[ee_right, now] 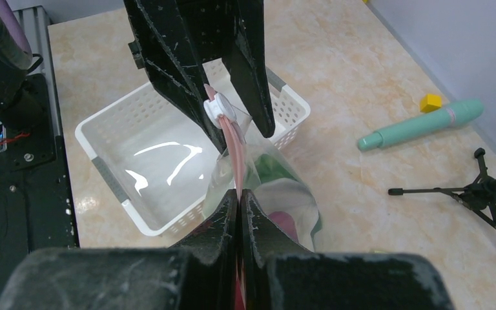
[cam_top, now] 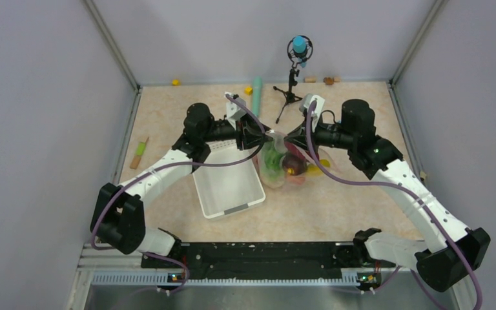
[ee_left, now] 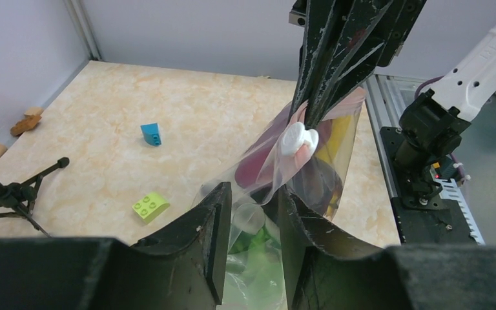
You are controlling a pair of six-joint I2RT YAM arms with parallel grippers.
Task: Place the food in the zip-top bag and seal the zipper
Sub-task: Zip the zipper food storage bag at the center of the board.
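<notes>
Seen from above, two robot arms meet near the centre of a beige marbled surface (cam_top: 310, 213), with a clear zip-top bag (cam_top: 283, 181) hanging between them. The right pincer (ee_right: 239, 194) is pressed fully closed on the zipper (ee_right: 236, 155), the pink strip along the bag's mouth, which rises from its fingertips toward the upper middle of the right wrist view. There a small white slider (ee_right: 218, 111) sits on the strip, between the fingers of the left pincer (ee_left: 253, 197). The left pincer is partly open: its two dark fingers stand apart on either side of the bag's top, with plastic in the gap. It cannot be told whether they touch the plastic. The food is inside the bag: a green leafy piece (cam_top: 272, 160) lies beside a dark maroon piece (cam_top: 293, 166), and a yellow piece (ee_left: 339, 132) shows through the plastic. A white slotted basket (cam_top: 229, 187) stands just left of the bag in the overhead view. Toward the top of that view lie a teal cylinder (ee_right: 420, 123) and a small yellow block (ee_right: 431, 102), near a black tripod (ee_right: 471, 194). In the left wrist view, a blue block (ee_left: 151, 134) and a green block (ee_left: 150, 205) rest at centre left.
</notes>
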